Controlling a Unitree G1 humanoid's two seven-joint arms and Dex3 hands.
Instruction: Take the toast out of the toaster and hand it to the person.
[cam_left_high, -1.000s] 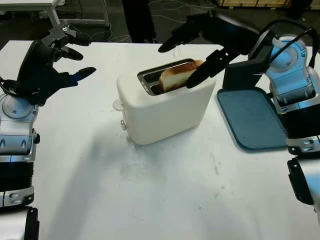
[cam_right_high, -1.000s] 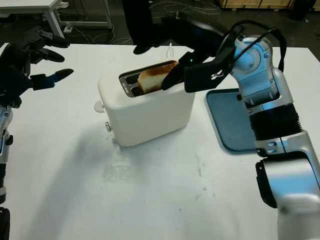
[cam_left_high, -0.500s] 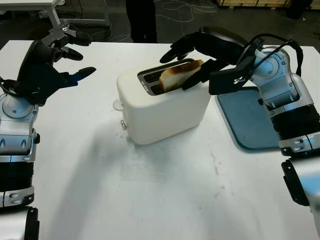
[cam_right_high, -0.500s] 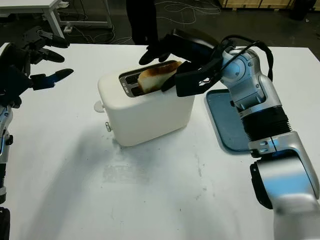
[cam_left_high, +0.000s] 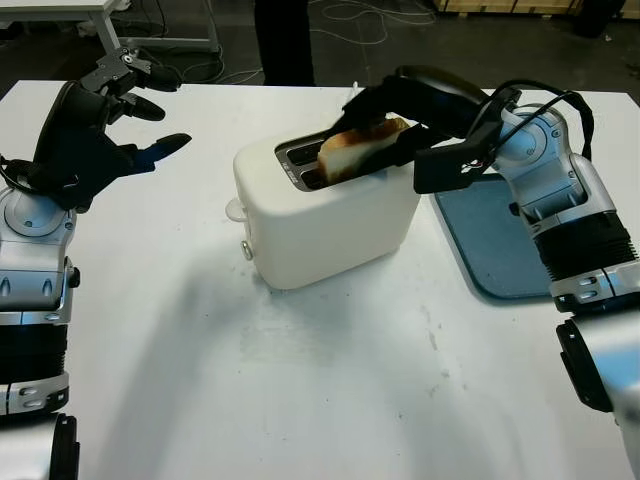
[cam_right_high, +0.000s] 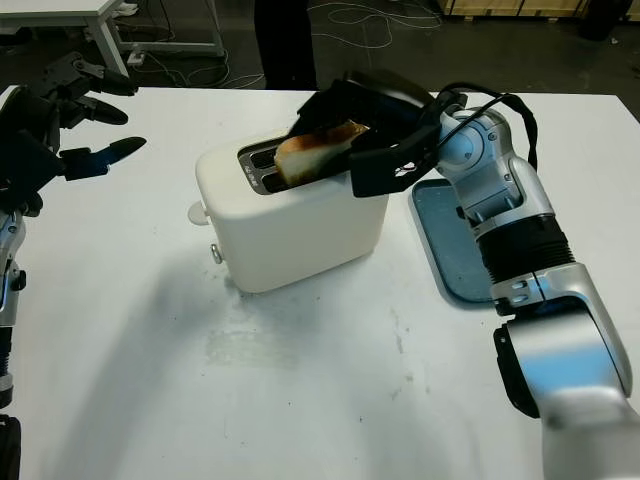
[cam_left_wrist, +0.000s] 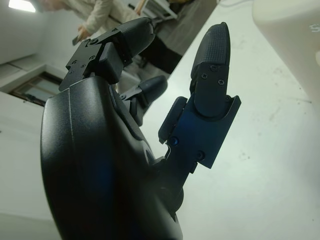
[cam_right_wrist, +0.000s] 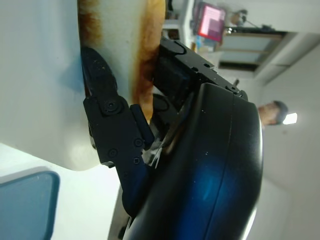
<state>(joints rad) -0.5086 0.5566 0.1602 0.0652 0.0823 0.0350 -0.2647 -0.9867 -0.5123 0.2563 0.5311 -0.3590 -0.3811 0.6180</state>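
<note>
On the white counter (cam_left_high: 330, 380), the white toaster (cam_left_high: 325, 215) stood with the toast (cam_left_high: 352, 150) still seated in its slot, the right robot hand (cam_left_high: 385, 125) closing around the slice's raised end; the left robot hand (cam_left_high: 95, 130) hung open over the counter's left side. Extraction was judged just begun, with the lift-out and the handover to the person (cam_left_high: 285, 40) standing beyond the far edge both remaining. No brand, label or writing was legible.

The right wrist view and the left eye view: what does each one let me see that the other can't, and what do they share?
The right wrist view alone gives the close-up: a black finger pressed against the toast's browned crust, with other fingers on its far side.

The left eye view alone gives the layout: the white table, the left hand open and raised at the far left, and the legs of a person standing beyond the table.

Both show the toast, the white toaster, the blue tray and the right hand.
</note>
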